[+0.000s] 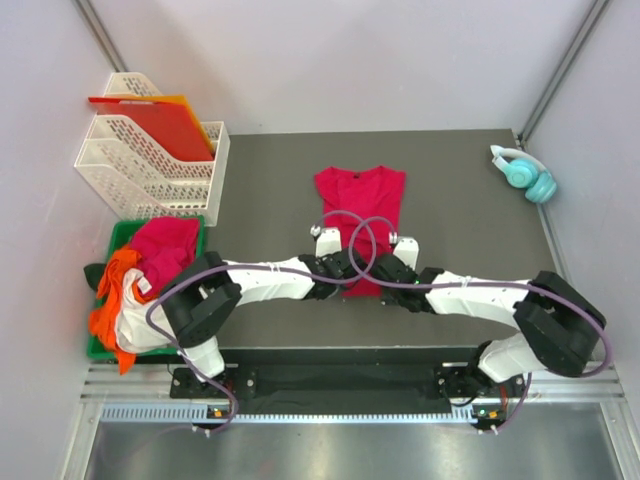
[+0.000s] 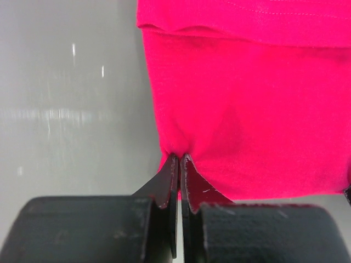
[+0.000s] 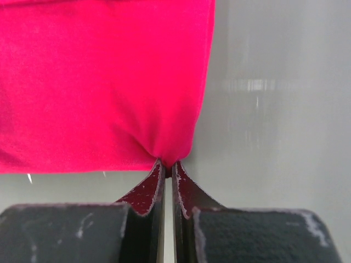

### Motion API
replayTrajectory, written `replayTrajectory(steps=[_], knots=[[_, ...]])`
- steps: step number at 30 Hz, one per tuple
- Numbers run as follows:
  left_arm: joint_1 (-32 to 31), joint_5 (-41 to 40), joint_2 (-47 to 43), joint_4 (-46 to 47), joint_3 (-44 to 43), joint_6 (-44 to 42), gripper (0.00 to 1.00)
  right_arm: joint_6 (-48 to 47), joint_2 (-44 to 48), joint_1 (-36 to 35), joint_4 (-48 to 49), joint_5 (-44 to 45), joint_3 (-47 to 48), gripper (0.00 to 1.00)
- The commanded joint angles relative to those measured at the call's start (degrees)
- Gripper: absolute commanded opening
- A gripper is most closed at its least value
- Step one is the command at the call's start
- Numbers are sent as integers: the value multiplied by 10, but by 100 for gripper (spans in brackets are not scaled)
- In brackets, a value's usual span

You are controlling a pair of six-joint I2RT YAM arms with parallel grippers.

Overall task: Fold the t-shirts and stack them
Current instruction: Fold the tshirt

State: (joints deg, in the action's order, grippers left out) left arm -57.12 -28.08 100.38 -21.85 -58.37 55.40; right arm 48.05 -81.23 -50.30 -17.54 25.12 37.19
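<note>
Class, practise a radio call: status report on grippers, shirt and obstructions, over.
Left gripper shut on crimson-red cloth t-shirt, near hem corner. Right gripper shut on the other hem corner. Only the arms' purple cables loop above it.

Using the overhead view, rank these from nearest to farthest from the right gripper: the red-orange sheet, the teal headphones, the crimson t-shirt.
1. crimson t-shirt: its near corner is pinched in the right gripper, mid-table.
2. teal headphones: far right corner.
3. red-orange sheet: in the white trays, far left.
</note>
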Motion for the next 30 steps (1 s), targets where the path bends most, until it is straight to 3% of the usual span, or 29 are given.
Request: replayTrajectory(steps=[1,9,11,12,15,16,18,21,30], knots=[[-46,15,-43,-77,29,52,0,43,36,-42,-93,-38,-25,0],[-105,-6,-80,-126,44,85,0,76,85,-97,-151,-25,-22,0],[-113,-36,-86,-130,27,76,5,50,96,-97,-155,7,6,13],[-114,-46,-101,-131,18,62,17,38,113,-97,-159,22,19,33],[-114,-95,-141,-115,-13,22,37,-14,141,-94,-156,73,81,55],[-114,-108,-149,-99,-26,10,45,-41,142,-85,-154,84,109,58],[-113,-143,-166,-81,-33,-21,47,-65,135,-67,-144,94,136,60],[-113,-153,-166,-18,-25,-55,42,-100,118,-34,-103,85,134,59],[-113,-95,-99,51,13,-20,40,-132,20,69,3,-7,115,50]])
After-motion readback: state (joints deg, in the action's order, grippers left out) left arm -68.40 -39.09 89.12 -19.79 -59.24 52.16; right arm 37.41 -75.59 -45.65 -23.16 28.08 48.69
